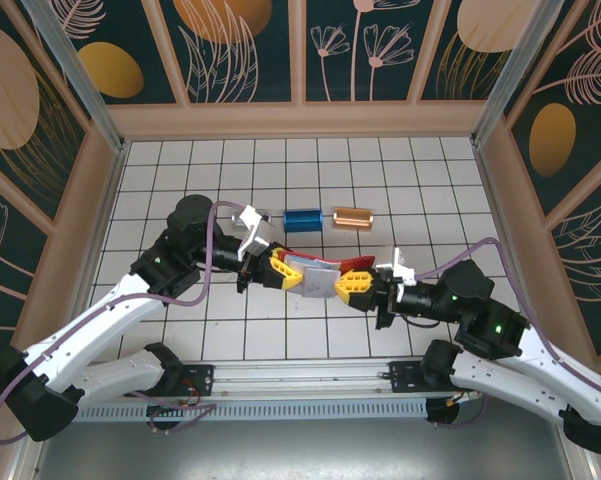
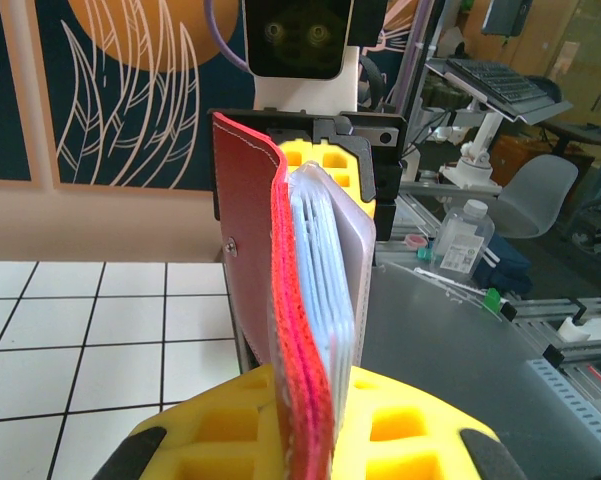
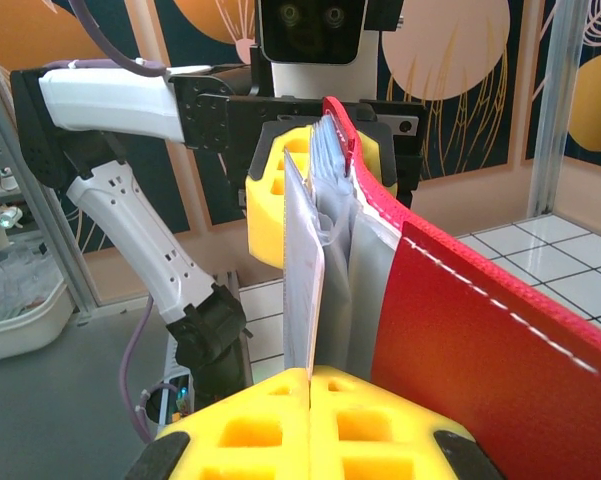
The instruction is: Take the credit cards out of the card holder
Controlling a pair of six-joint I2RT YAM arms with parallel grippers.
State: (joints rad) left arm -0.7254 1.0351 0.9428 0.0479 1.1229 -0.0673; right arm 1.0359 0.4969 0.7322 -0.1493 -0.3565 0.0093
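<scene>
The card holder point(image 1: 320, 276), a red folding wallet with greyish see-through pockets, hangs above the tiles between both grippers. My left gripper point(image 1: 282, 271) is shut on one end of it. In the left wrist view its yellow fingers point(image 2: 230, 430) clamp the red cover point(image 2: 252, 250) and the bluish pockets point(image 2: 325, 270). My right gripper point(image 1: 353, 286) is shut on a thin pale leaf point(image 3: 305, 270) standing out of the pockets. Whether that leaf is a credit card or a pocket sheet, I cannot tell. The loose red flap point(image 3: 480, 330) swings free behind my right gripper point(image 3: 310, 385).
A blue metallic block point(image 1: 303, 219) and a copper one point(image 1: 352, 218) lie on the white tiled floor point(image 1: 430, 200) just behind the grippers. Patterned walls close in the left, back and right sides. A metal rail point(image 1: 310, 380) runs along the near edge.
</scene>
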